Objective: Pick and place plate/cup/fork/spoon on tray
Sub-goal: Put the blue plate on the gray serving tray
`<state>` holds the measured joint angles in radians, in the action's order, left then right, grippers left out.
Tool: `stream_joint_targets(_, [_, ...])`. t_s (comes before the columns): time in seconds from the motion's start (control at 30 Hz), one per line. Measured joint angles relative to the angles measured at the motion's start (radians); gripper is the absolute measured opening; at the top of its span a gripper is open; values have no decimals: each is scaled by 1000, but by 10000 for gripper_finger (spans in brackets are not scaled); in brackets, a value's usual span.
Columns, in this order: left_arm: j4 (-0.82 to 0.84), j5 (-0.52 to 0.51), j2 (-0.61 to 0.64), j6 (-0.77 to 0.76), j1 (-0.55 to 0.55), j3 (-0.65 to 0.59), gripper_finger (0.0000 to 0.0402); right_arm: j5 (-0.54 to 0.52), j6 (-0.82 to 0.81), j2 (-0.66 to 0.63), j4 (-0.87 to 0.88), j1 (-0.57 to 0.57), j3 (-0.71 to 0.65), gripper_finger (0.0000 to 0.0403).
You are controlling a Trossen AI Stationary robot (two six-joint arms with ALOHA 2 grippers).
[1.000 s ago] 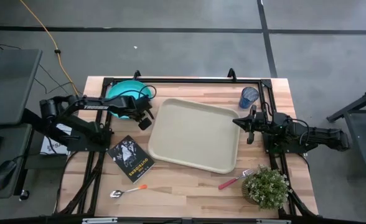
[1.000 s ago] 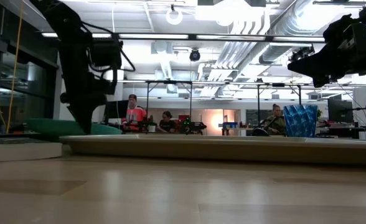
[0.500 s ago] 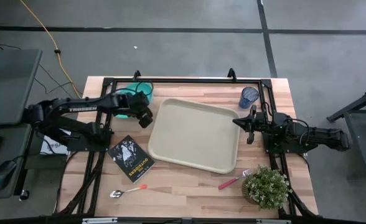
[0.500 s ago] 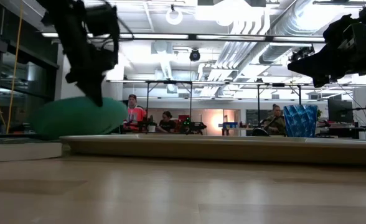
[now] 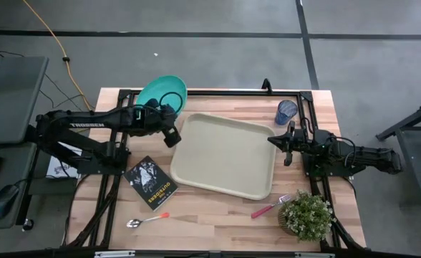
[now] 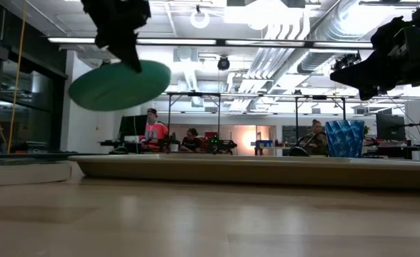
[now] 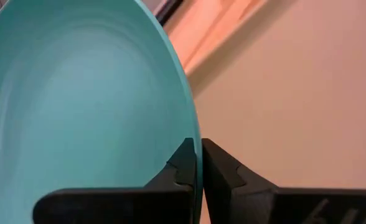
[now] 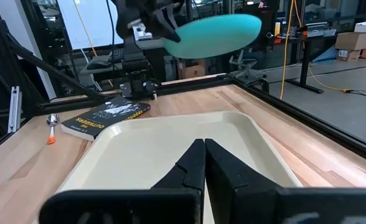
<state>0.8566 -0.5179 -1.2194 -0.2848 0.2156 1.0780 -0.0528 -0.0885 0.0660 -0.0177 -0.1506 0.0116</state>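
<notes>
Two dark arms work over a pale wooden table [image 5: 218,208]. The left gripper [image 5: 169,134] is clamped on the rim of the round, flat turquoise plastic plate [image 5: 160,93], with one finger [image 7: 182,167] on each face of the edge. The plate hangs clear of the table, tilted, its smooth, shallow concave face open to the left wrist view and its darker green underside showing in the low view. It extends away from the gripper toward the table's far left corner. Just beside the gripper, on its other side, lies the large cream rectangular plastic tray [image 5: 225,155] with rounded corners and a raised rim; the gripper sits at its left edge.

The right gripper [image 5: 287,147] waits at the tray's right edge, fingers pressed together and holding nothing. Just beyond it stands the small translucent blue plastic cup [image 5: 286,112]. Nearer the front edge lie the pink-handled metal fork [image 5: 270,208], beside a small green potted plant [image 5: 307,215], and the orange-handled metal spoon [image 5: 147,219], below a small dark book [image 5: 150,182].
</notes>
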Motion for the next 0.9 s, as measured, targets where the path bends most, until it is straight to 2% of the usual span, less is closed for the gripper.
stream_joint_targets(0.47, [-17,-101,-28,-3,-204,22,0,0,0,0,0,0,0,0])
stream_joint_targets(0.7, [-50,-126,-117,4,-258,22,0,0,0,0,0,0,0,0])
stream_joint_targets(0.9, [-170,-125,-230,90,-333,22,0,0,0,0,0,0,0,0])
